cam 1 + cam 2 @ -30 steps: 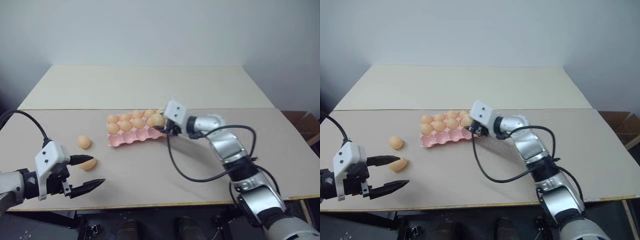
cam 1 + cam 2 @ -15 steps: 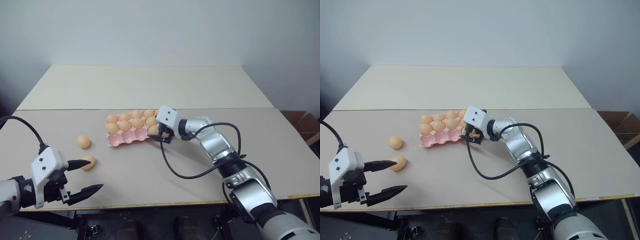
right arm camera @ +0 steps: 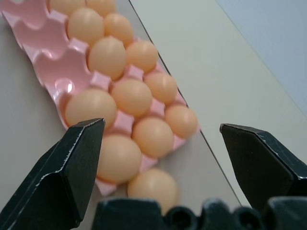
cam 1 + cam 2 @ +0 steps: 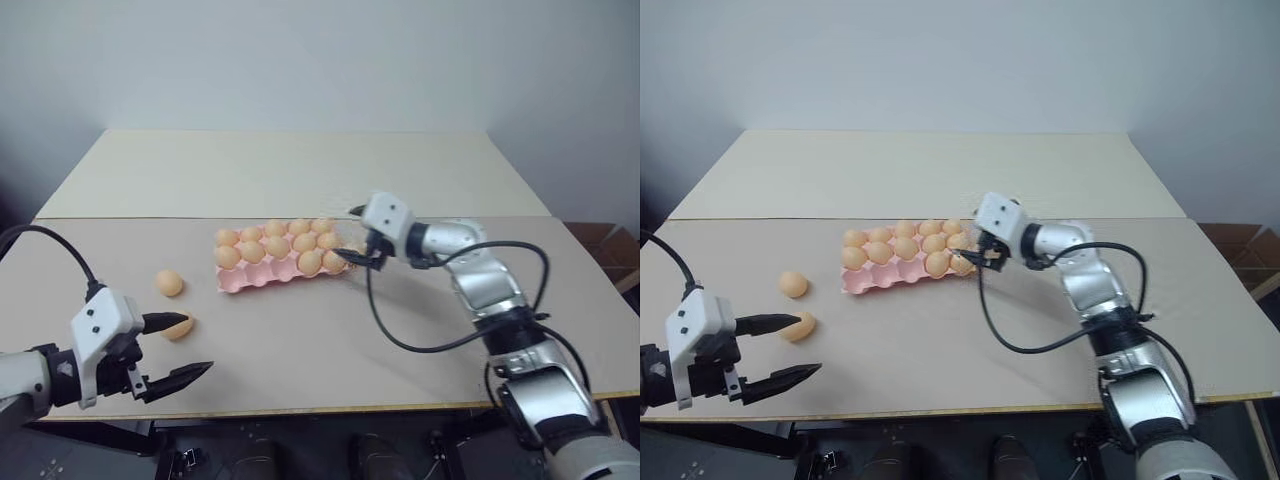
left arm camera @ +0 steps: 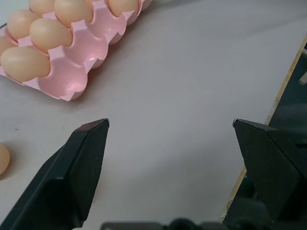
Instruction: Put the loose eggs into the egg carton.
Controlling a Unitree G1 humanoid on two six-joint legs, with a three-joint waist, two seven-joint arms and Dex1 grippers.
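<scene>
I see a pale beige table (image 4: pixel 400 330) with a seam running across it, lighter panel behind. On it sits the pink egg carton (image 4: pixel 262 278), near the middle, mostly filled with eggs, a few front-left cups bare. Two loose eggs (image 4: pixel 168 284) lie on the table well left of the carton, one nearer the front edge (image 4: pixel 178 327). Another egg (image 3: pixel 152 188) rests on the table just beside the carton's right end.

Both tools (image 4: pixel 176 348) (image 4: pixel 354 238) gape (empty).
</scene>
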